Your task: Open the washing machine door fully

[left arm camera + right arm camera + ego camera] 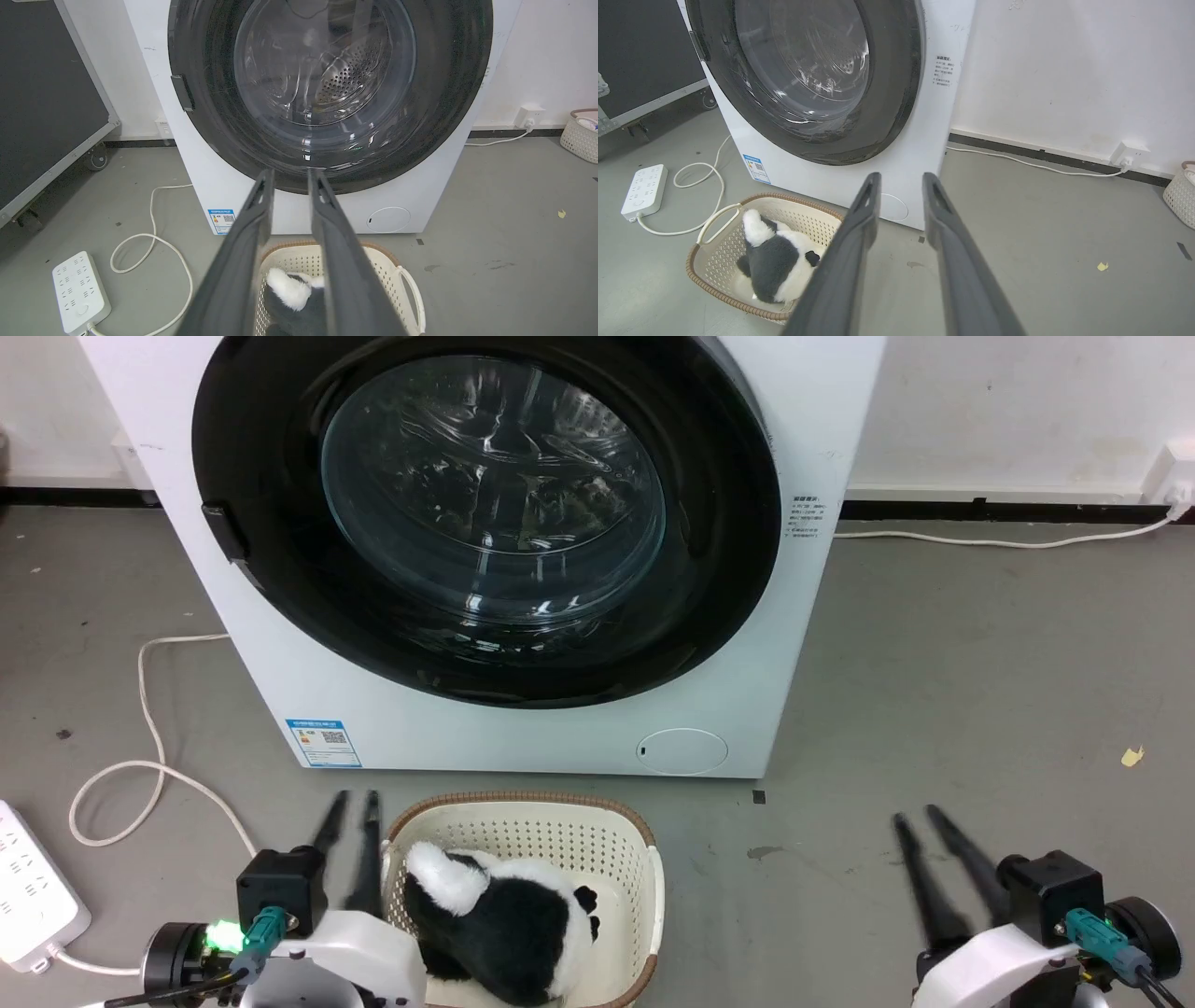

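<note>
two dark fingers of the left gripper point(290, 172) rise close to the lens in the left wrist view, their tips a narrow gap apart with nothing between them; the right gripper point(902, 177) looks the same in its own wrist view, narrowly parted and holding nothing. in the head view the left gripper point(357, 798) sits low at the left, just beside the left rim of a cream basket point(523, 798), and the right gripper point(917, 817) sits low at the right. largest in sight is the white washing machine point(523, 737), standing on the grey floor point(980, 691). the washing machine door point(490, 504) covers most of its front: a glossy black ring around a bulging clear glass centre, shut flush against the cabinet, the steel drum point(345, 79) dimly visible through the glass. both grippers are well apart from it. the cream basket stands on the floor just in front of the machine and holds a black and white plush toy point(509, 924). a white power strip point(28, 887) lies on the floor to the left, a white cable point(149, 709) looping near it. low on the machine's front are a round white flap point(681, 751) and a blue sticker point(323, 743). a small black tab point(227, 532) sits on the door's left edge. a tiny yellow scrap point(1131, 756) lies on the floor at the right.
</note>
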